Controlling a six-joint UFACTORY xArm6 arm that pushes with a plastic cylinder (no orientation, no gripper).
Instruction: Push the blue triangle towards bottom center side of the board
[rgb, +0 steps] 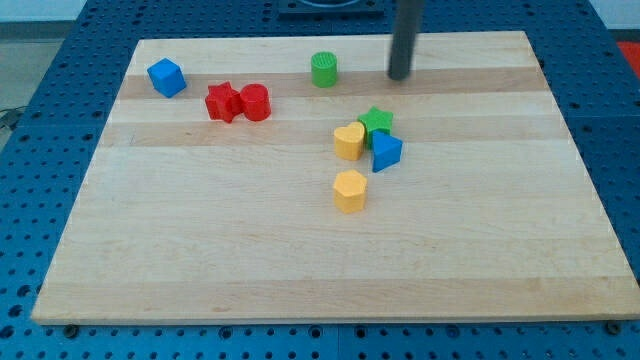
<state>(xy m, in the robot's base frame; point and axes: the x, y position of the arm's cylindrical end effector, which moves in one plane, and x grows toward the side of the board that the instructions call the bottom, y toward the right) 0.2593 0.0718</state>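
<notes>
The blue triangle (386, 151) lies just right of the board's middle, touching the green star (376, 122) above it and close to the yellow heart (349, 141) on its left. My tip (400, 76) is near the view's top, above and slightly right of the blue triangle, well apart from it. A yellow hexagon (350, 191) lies below and left of the triangle.
A green cylinder (324, 69) stands left of my tip near the top edge. A red star (222, 102) and a red cylinder (255, 102) sit together at the upper left. A blue cube (166, 77) is at the far upper left. The wooden board (200, 260) lies on a blue perforated table.
</notes>
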